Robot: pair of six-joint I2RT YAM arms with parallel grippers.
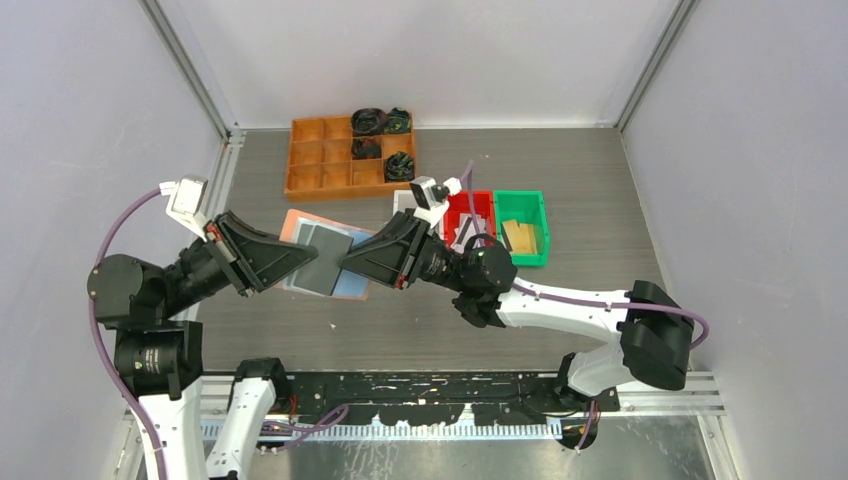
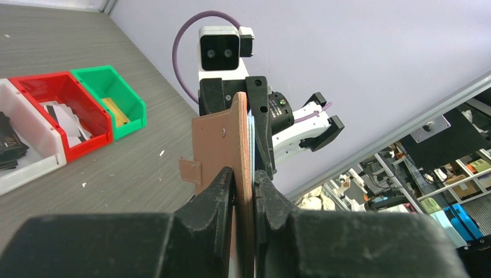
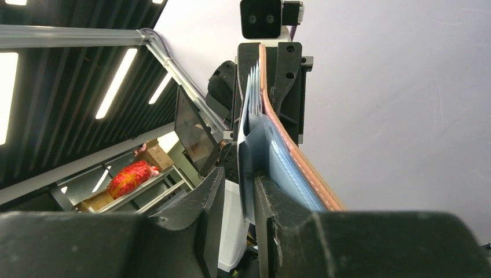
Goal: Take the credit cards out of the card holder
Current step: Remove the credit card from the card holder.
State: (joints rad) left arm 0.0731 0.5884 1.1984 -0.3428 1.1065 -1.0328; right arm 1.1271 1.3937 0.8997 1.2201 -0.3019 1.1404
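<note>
The salmon-pink card holder point(image 1: 300, 224) is held open above the table, its light blue inside facing up. My left gripper point(image 1: 300, 263) is shut on its left edge; in the left wrist view the jaws point(image 2: 244, 176) pinch the pink cover point(image 2: 223, 139). A dark grey card point(image 1: 325, 260) sticks out of a pocket. My right gripper point(image 1: 347, 262) is at that card from the right. In the right wrist view its jaws point(image 3: 238, 179) stand open around the card's edge point(image 3: 248, 162), which lies against the right finger. Whitish card edges point(image 3: 252, 87) show further in.
An orange compartment tray point(image 1: 318, 160) with black coiled bundles stands at the back. White, red point(image 1: 484, 200) and green point(image 1: 535, 205) bins stand right of the holder; the red one holds whitish and dark cards, the green one a tan card point(image 1: 518, 236).
</note>
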